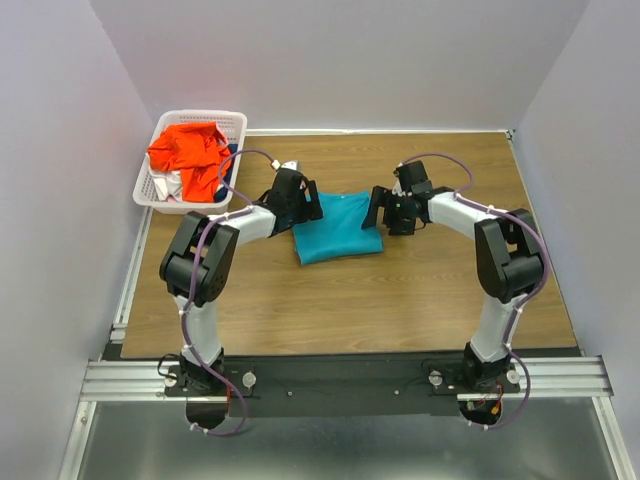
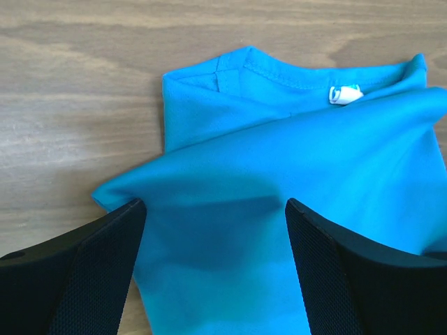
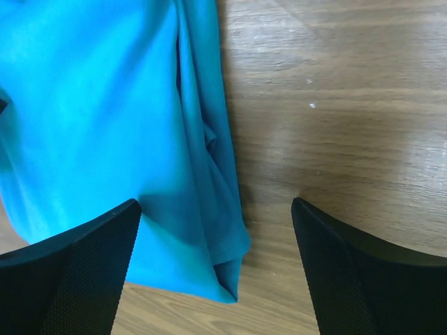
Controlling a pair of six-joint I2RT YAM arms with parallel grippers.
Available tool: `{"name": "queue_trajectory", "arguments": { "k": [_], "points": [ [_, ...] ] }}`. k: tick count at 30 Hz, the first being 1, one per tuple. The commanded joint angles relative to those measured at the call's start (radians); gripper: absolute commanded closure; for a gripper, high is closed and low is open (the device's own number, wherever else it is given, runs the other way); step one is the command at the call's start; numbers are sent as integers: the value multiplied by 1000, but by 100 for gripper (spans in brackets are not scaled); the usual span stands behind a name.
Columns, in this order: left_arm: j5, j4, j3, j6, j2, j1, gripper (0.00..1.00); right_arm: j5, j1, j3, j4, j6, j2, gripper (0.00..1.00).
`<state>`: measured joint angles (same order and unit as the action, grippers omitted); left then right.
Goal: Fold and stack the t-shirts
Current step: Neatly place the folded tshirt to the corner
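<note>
The teal-blue t-shirt (image 1: 337,229) lies folded into a small rectangle mid-table. In the left wrist view (image 2: 293,153) its collar and white label face up. My left gripper (image 1: 300,205) is open, hovering over the shirt's left edge, jaws spread above the cloth (image 2: 216,230). My right gripper (image 1: 385,215) is open at the shirt's right edge, jaws straddling the folded hem and bare wood (image 3: 216,230). The shirt edge shows in the right wrist view (image 3: 105,118). The orange-red t-shirt (image 1: 190,152) is heaped in the basket with white cloth (image 1: 163,187) beneath it.
The white lattice basket (image 1: 236,122) stands at the back left corner. The wooden table (image 1: 420,300) is bounded by grey walls at left, back and right. A metal rail (image 1: 340,378) runs along the near edge.
</note>
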<state>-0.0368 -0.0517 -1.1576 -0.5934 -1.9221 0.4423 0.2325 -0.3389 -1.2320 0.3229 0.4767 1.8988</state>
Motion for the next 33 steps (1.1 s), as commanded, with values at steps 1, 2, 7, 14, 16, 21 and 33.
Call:
{"name": "queue_trajectory", "arguments": {
  "k": [1,2,7,14,16,21,33],
  "points": [
    [5,10,-24,30,-38,-1,12,-70,-6,-21,-13,85,45,8],
    [6,12,-27,29,-34,-2,12,-64,-8,-24,-16,86,52,9],
    [-12,24,-7,21,50,-2,11,-50,-20,-23,-25,92,62,16],
    [-84,79,58,-2,288,-2,10,-65,-46,-12,-38,114,88,48],
    [-126,96,102,-12,412,-2,8,-102,-52,-15,-38,102,97,64],
    [-187,122,209,-26,564,-2,2,-228,-52,-67,-36,30,98,91],
    [-411,256,355,-112,813,-5,2,-656,9,-248,-36,-182,172,99]
  ]
}}
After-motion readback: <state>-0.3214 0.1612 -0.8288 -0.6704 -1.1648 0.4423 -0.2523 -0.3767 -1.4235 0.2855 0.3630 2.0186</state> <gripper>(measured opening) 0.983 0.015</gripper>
